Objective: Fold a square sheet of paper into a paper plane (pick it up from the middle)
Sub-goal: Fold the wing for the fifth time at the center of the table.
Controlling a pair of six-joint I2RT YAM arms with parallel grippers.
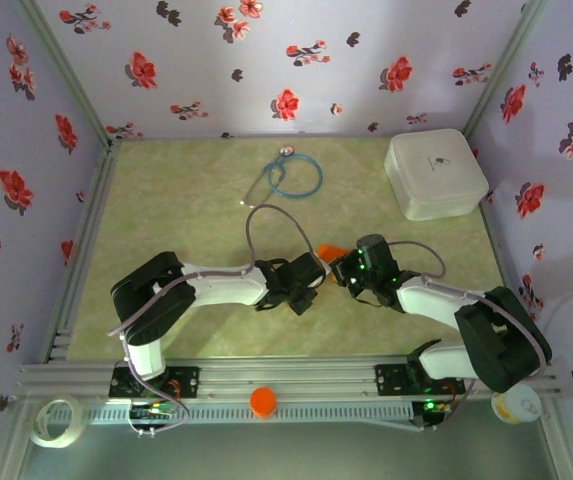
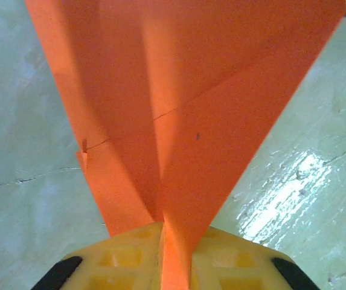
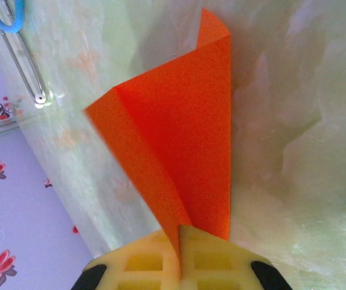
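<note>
Orange paper (image 1: 330, 250), part-folded w/ creases, is pinched at centre of top view by right gripper (image 3: 179, 232), left gripper part open around it; a mid-fold step is judged, w/ next crease needing aligned edges.

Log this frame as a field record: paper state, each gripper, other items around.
paper: orange paper, folded and creased, near the table's middle
left gripper: part open around the orange paper, pads either side of a folded edge
right gripper: shut on the orange paper, from the opposite side
table back: stethoscope with blue tubing, centre; white rounded box, right corner
front rail: small round orange cap
outside frame: tape roll, near left
</note>
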